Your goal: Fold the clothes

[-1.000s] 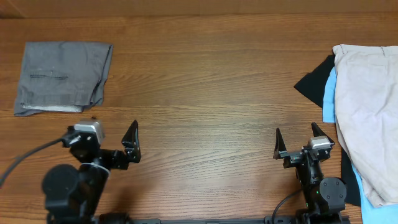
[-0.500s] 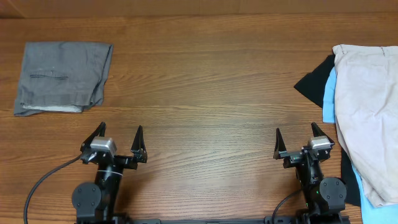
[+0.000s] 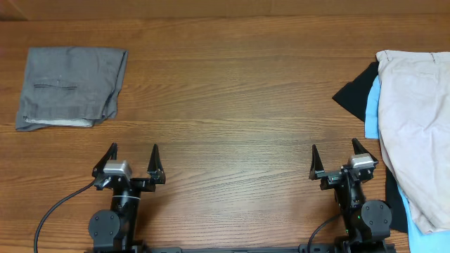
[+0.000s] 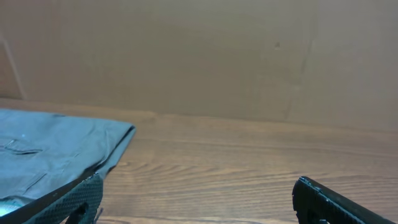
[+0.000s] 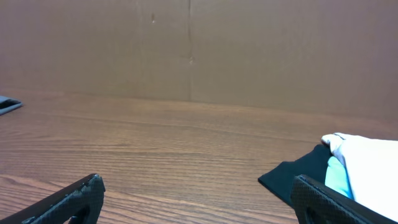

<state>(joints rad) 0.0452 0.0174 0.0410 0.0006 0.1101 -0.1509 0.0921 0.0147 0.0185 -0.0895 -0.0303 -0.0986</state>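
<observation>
Left hand (image 3: 133, 151) and right hand (image 3: 335, 149) are both spread wide, holding nothing, raised at the bench's (image 3: 232, 105) near edge. Folded grey shorts (image 3: 70, 88) sit far left. The other clothes (image 3: 415, 119) are heaped at the right edge.

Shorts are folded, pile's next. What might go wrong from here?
The beige piece lies on the blue piece and the black piece, so pulling it may drag both along. Black cloth beside the right arm base might snag when that arm moves.
</observation>
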